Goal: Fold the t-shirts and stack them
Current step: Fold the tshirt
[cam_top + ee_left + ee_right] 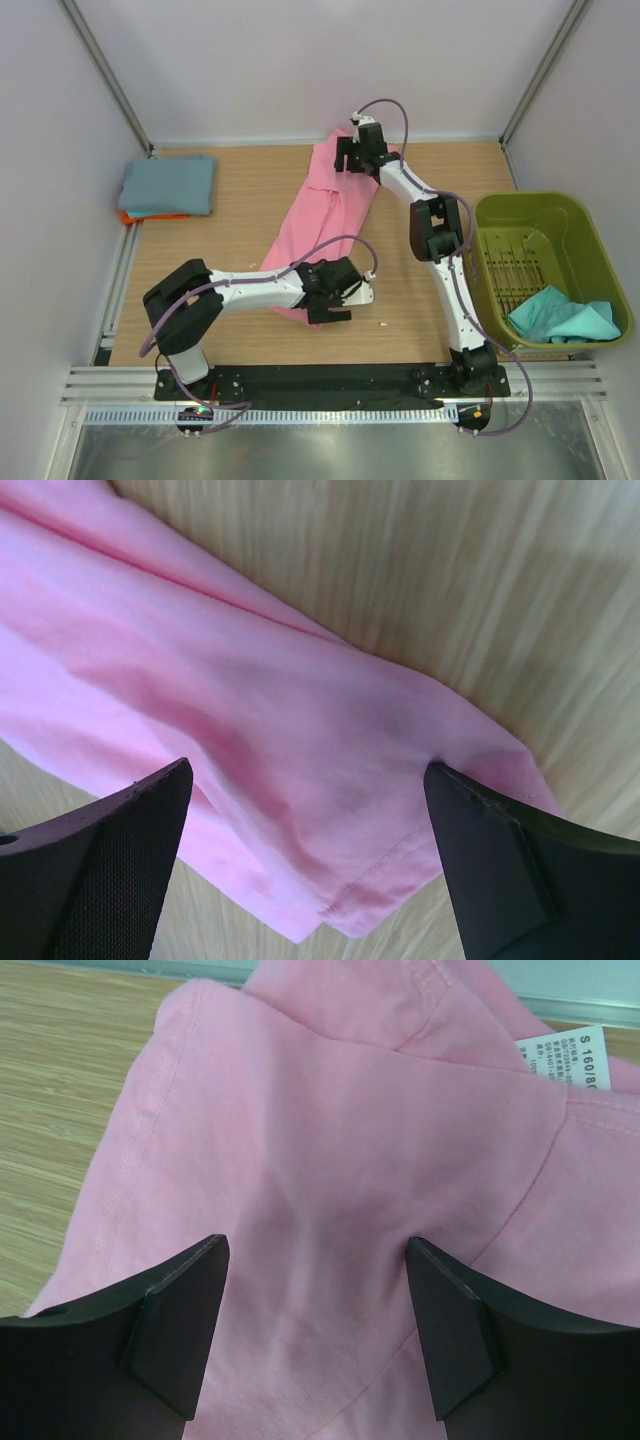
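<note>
tag [575, 1060], upper right of right wrist view: "S 160/80" | basket [530, 205], right: teal shirt [560, 318] | left gripper [309, 768], right gripper [317, 1245]: spread wide over pink shirt [320, 215]

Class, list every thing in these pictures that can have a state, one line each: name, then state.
pink t-shirt: unstacked, lying in a long strip on the table
grey-blue t-shirt: folded, topping the pile
orange t-shirt: beneath it, only an edge showing
teal t-shirt: crumpled in the basket
basket: upright
left gripper: open over the pink shirt's near end
right gripper: open over its far end
</note>
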Controlling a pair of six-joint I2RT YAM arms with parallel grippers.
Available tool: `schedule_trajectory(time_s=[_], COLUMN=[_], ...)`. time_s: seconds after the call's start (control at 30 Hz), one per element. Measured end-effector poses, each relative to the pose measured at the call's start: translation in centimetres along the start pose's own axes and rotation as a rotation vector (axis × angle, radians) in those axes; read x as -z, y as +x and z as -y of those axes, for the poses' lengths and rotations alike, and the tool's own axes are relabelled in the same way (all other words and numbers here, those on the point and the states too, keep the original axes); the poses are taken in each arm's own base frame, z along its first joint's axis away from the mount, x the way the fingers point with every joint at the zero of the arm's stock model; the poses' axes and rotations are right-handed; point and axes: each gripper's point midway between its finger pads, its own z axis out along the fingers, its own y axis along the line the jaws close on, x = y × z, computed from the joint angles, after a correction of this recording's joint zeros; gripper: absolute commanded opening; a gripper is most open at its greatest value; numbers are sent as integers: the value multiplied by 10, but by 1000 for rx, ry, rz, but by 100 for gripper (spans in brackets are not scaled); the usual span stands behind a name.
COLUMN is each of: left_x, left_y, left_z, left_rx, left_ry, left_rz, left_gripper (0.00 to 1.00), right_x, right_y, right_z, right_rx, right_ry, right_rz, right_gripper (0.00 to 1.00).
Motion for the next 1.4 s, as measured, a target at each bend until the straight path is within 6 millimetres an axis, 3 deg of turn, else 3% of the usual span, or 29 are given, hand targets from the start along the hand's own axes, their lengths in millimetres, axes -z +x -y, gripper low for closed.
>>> schedule_trajectory(time_s=[0.27, 0.5, 0.83, 1.03, 1.17, 1.27, 1.4], left_x=[-3, -6, -8, -7, 3, 29, 101], left_y=[-53, -85, -96, -96, -91, -90, -106], left_z=[23, 33, 35, 34, 30, 16, -29], left_rx=[-12, -18, -7, -6, -11, -4, 98], left_ry=[28, 33, 38, 34, 25, -6, -105], left_rz=[55, 86, 93, 91, 76, 94, 237], left_gripper=[100, 100, 100, 99, 99, 100, 100], right_x=[-14, -14, -14, -7, 21, 65, 165], right_y=[-8, -9, -3, -5, -20, -56, -122], right_z=[-20, -37, -64, -56, -37, -19, -4], right_rx=[-42, -91, -103, -87, -75, -80, -118], right_ry=[-91, -169, -247, -229, -174, -130, -86], right_rz=[42, 37, 23, 10, -6, 32, 158], right_gripper=[78, 78, 77, 79, 81, 81, 81])
